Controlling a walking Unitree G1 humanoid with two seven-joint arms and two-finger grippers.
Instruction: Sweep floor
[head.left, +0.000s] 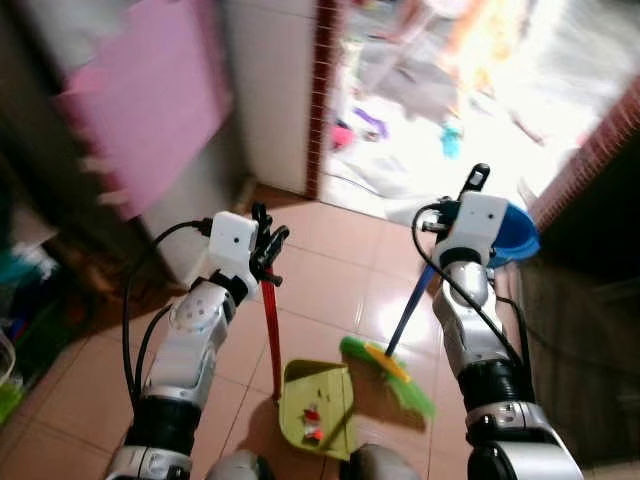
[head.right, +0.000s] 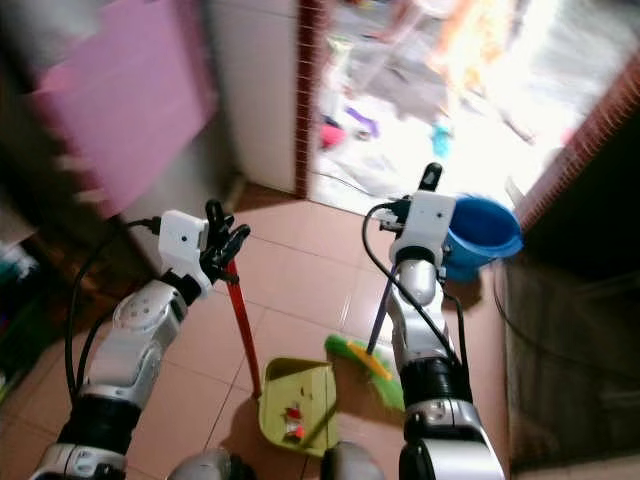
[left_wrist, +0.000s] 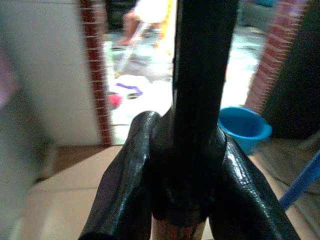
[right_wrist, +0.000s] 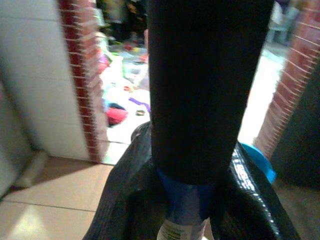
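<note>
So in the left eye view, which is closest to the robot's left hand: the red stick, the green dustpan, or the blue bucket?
From the left hand:
1. Red stick, gripped in it.
2. Green dustpan, on the floor below.
3. Blue bucket, far off behind the right arm.

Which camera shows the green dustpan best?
The left eye view: the green dustpan lies whole on the tiles with red bits inside. The right eye view shows it too, nearer the frame's bottom. The left wrist view catches its handle.

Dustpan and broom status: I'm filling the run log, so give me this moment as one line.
left gripper: shut on red dustpan handle | right gripper: shut on blue broom handle | green broom head: beside yellow-green dustpan | dustpan: holds debris
</note>
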